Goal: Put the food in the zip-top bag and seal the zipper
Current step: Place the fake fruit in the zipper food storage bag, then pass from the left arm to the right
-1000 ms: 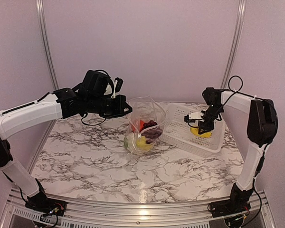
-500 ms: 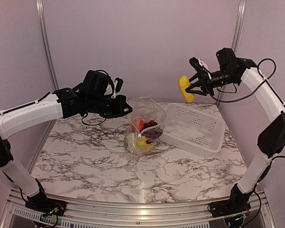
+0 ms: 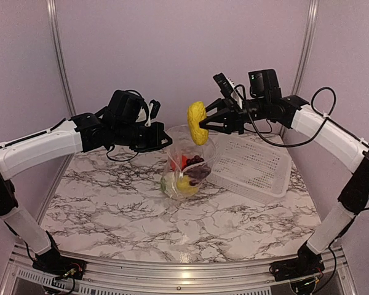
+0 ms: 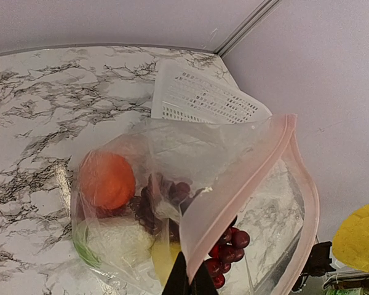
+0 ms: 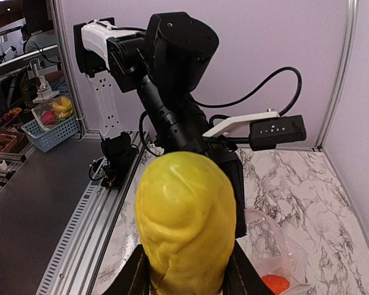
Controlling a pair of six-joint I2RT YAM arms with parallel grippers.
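Top external view: yellow food piece (image 3: 197,122) clamped in right gripper (image 3: 208,123), above the zip-top bag (image 3: 194,142); bag's rim pinched in closed left gripper (image 3: 165,141); inside bag, orange piece (image 4: 106,180), grape bunch (image 4: 229,244), cauliflower (image 4: 120,241); white basket (image 3: 253,167) just beside bag.

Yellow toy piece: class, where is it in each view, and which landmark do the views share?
Top external: yellow piece upper centre, in the right tool, near the zip-top bag mouth.
Left wrist: bottom right corner, outside the bag's pink rim.
Right wrist: lower centre, close up.
Shared landmark: the bag.
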